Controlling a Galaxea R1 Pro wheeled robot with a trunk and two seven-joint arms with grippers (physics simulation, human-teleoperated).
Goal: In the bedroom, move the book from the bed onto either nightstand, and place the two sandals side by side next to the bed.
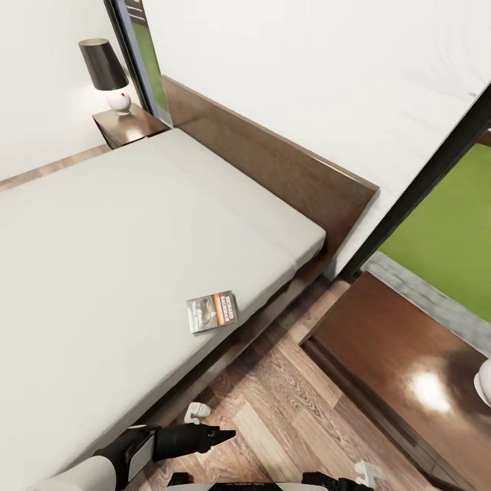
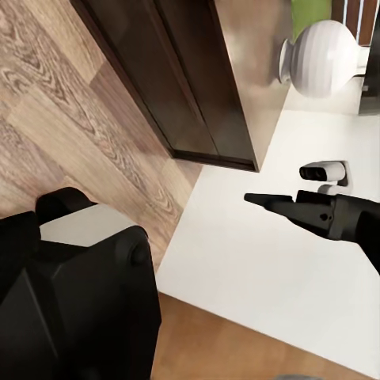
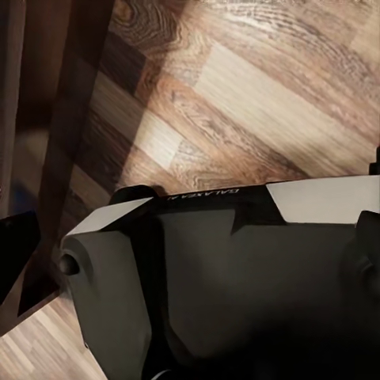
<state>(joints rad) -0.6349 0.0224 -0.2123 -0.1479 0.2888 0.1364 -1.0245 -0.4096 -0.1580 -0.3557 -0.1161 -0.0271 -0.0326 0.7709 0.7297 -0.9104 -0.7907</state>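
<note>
left hand point(image 1: 204, 436) low over floor point(image 1: 286, 402), book point(image 1: 213, 311) lettered "RICHARD BACHMAN" on bed point(image 1: 123, 259)

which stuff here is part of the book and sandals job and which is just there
Job:
book near the mattress edge
bed
far nightstand
near nightstand

Just there:
lamp on the far nightstand
window
wood floor

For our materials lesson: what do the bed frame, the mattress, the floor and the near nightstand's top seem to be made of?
Bed frame: dark brown wood, satin, faint grain.
Mattress: off-white, matte, probably fabric; no weave visible.
Floor: wood planks, clear grain and seams.
Near nightstand: dark wood, glossy, with a bright reflection; possibly varnished.
</note>
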